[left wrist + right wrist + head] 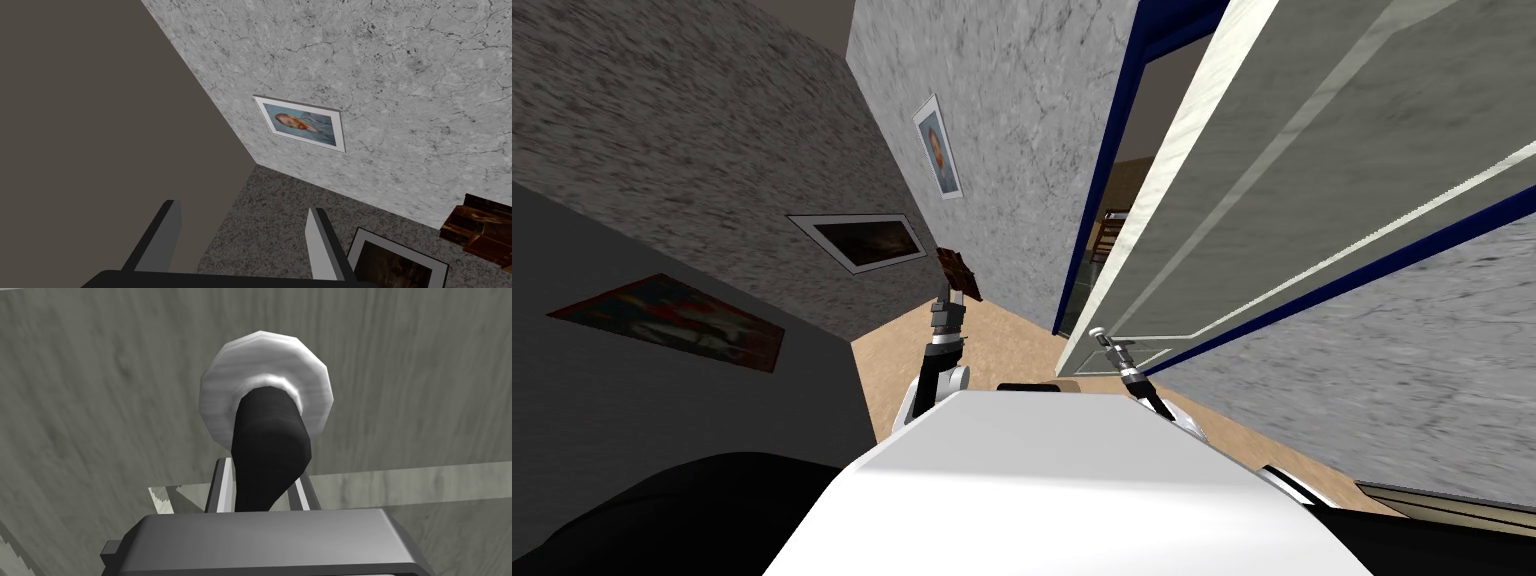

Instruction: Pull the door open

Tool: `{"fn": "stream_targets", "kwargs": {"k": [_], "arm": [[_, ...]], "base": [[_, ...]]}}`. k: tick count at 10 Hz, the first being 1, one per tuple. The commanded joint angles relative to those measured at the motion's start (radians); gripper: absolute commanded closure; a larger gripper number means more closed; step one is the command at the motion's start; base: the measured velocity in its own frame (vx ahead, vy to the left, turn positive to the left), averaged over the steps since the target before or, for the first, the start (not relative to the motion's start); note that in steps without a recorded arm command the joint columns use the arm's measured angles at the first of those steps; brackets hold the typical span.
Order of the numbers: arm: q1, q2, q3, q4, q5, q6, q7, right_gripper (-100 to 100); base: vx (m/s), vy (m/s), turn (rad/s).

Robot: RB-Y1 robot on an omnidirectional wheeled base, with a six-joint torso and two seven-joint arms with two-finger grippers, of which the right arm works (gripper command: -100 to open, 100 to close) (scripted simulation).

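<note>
Right wrist view has the right pincer (262,495) clamped on the dark lever handle (270,443), one thin blade pressed to each side of it near its free end. Gripping there, away from the pivot, probably gives the arm the most leverage for turning the lever and for hauling the leaf toward the robot. Just beyond the fingers, the lever runs into a round pale rose (265,378), which sits flat against the door (100,388), a grey-white panel with a faint wood grain and a raised rail crossing behind the pincer's body.

From the head camera the door already stands partly swung out of its dark blue frame (1102,190). A narrow opening shows on the far side of the leaf from the pincer, with a lit room beyond. The pull therefore looks begun but not complete, and more swing is needed.

The left pincer (242,235) is well apart from the right, raised in front of the chest toward the wall, with its fingers spread and nothing between them. It seems parked clear of the door's arc.

Farther out, a tan floor (912,350) lies below both arms, and mottled grey walls (1012,100) close in around the doorway, so the corridor is tight.
</note>
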Motion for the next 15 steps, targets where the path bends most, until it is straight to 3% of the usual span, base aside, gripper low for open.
{"fn": "stream_targets", "kwargs": {"k": [1, 2, 3, 4, 10, 13, 15], "arm": [[0.018, -0.016, 0.018, -0.007, -0.001, -0.027, -0.011, 100], [0.027, -0.027, 0.028, -0.006, -0.003, -0.044, -0.019, 100], [0.018, -0.016, 0.024, -0.003, -0.002, -0.031, -0.014, 100], [0.047, -0.033, 0.052, -0.013, 0.007, -0.075, -0.02, 100], [0.126, -0.088, 0.126, -0.045, 0.03, -0.198, -0.032, 100], [0.16, -0.111, 0.159, -0.059, 0.039, -0.251, -0.037, 100], [0.173, -0.121, 0.171, -0.064, 0.043, -0.272, -0.039, 100]], "base": [[-0.188, -0.115, 0.148], [-0.19, -0.114, 0.132], [-0.087, -0.045, 0.034], [-0.057, -0.044, -0.048], [-0.059, -0.07, -0.036], [-0.061, -0.042, 0.042], [-0.027, -0.017, 0.037]]}}
